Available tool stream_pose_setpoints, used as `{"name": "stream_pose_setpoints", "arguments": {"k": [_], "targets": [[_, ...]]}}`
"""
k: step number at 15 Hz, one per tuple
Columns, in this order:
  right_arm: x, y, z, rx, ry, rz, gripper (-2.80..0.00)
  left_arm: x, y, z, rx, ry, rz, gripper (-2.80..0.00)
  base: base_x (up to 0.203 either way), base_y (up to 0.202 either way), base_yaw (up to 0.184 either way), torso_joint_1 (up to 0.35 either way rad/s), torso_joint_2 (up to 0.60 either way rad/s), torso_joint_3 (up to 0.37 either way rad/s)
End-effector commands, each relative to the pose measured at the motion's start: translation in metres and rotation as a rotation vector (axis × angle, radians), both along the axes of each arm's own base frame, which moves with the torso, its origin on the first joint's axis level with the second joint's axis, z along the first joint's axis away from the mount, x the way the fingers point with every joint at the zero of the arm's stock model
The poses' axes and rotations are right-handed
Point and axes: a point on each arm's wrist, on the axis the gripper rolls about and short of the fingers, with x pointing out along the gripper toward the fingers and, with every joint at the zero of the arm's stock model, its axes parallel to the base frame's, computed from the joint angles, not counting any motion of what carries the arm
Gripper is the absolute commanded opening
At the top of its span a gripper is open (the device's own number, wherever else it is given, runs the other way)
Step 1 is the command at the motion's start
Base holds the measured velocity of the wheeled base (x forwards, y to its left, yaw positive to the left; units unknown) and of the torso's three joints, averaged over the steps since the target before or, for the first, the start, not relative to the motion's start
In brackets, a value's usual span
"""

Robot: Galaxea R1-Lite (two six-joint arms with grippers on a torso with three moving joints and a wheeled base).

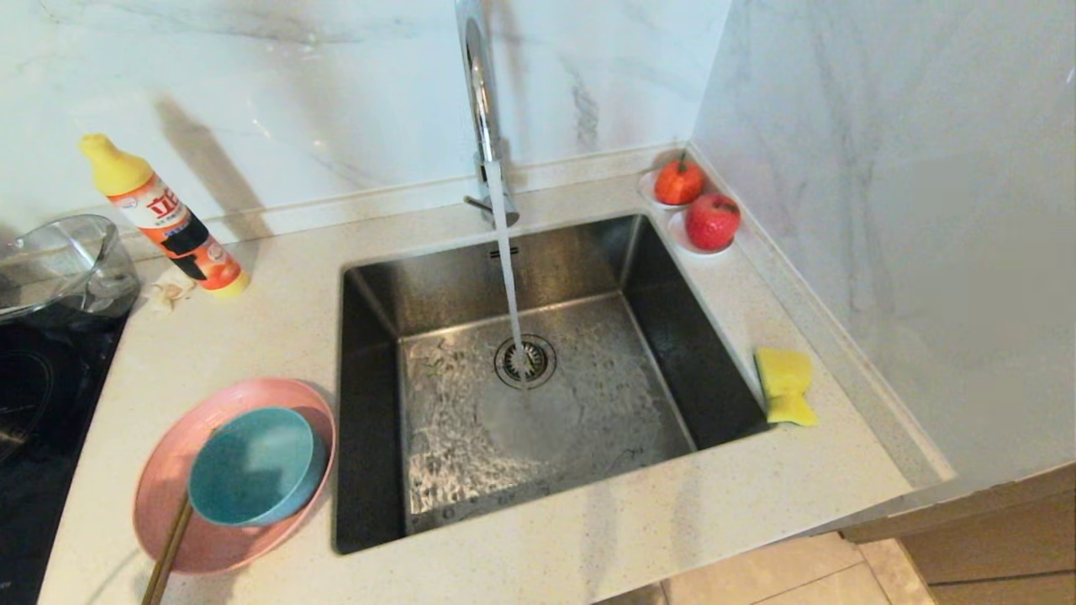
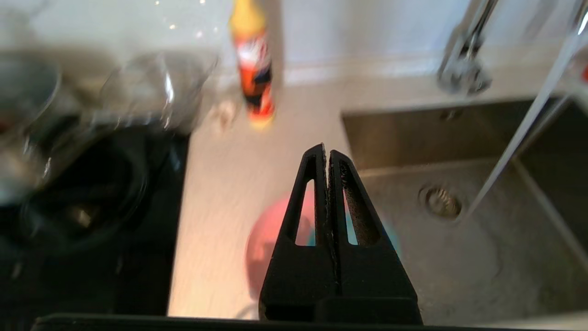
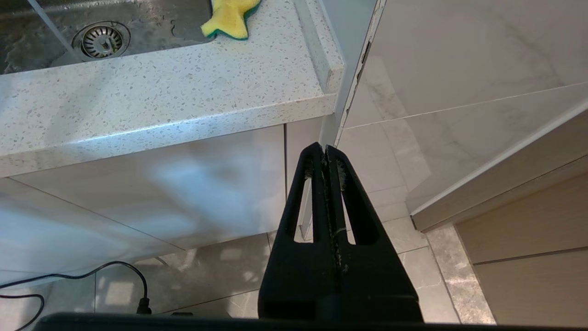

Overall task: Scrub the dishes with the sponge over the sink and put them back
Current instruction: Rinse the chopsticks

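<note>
The teal bowl [image 1: 252, 466] sits inside the pink plate [image 1: 168, 470] on the counter left of the sink [image 1: 471, 437]. The yellow sponge [image 1: 786, 385] lies on the counter at the sink's right rim. Water runs from the tap [image 1: 483, 109] onto the drain. Neither gripper shows in the head view. In the left wrist view my left gripper [image 2: 326, 149] is shut and empty, hanging above the plate [image 2: 266, 239] and bowl [image 2: 390, 241]. My right gripper [image 3: 325, 149] is shut and empty, low in front of the cabinet, with the sponge [image 3: 229, 20] up on the counter.
Wooden chopsticks [image 1: 168, 546] lean on the plate's near edge. An orange detergent bottle [image 1: 164, 218] and a clear glass bowl [image 1: 59, 265] stand at the back left by a black cooktop [image 1: 42, 395]. Two red fruits [image 1: 713, 220] sit in the back right corner. A wall closes the right side.
</note>
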Motion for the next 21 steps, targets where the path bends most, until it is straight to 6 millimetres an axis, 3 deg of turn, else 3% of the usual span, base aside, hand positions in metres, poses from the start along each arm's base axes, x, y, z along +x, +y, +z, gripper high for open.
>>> {"name": "stream_pose_setpoints", "arguments": {"k": [1, 5, 7, 11, 18, 21], "targets": [[0.000, 0.000, 0.000, 0.000, 0.000, 0.000, -2.80, -0.024, 0.000, -0.044, 0.006, -0.042, 0.005, -2.80, 0.000, 0.000, 0.000, 0.000, 0.00, 0.000], [0.000, 0.000, 0.000, 0.000, 0.000, 0.000, -2.80, -0.034, -0.002, -0.110, 0.029, -0.005, -0.060, -2.80, 0.000, 0.000, 0.000, 0.000, 0.00, 0.000], [0.000, 0.000, 0.000, 0.000, 0.000, 0.000, -2.80, -0.024, -0.002, -0.145, 0.046, 0.114, -0.068, -2.80, 0.000, 0.000, 0.000, 0.000, 0.00, 0.000], [0.000, 0.000, 0.000, 0.000, -0.001, 0.000, -2.80, -0.022, -0.003, -0.158, 0.001, 0.226, -0.111, -2.80, 0.000, 0.000, 0.000, 0.000, 0.00, 0.000], [0.000, 0.000, 0.000, 0.000, 0.000, 0.000, -2.80, -0.022, -0.003, -0.158, 0.023, 0.225, -0.119, -2.80, 0.000, 0.000, 0.000, 0.000, 0.00, 0.000], [0.000, 0.000, 0.000, 0.000, 0.000, 0.000, -2.80, -0.022, -0.003, -0.159, 0.122, 0.243, -0.116, -2.80, 0.000, 0.000, 0.000, 0.000, 0.00, 0.000]]}}
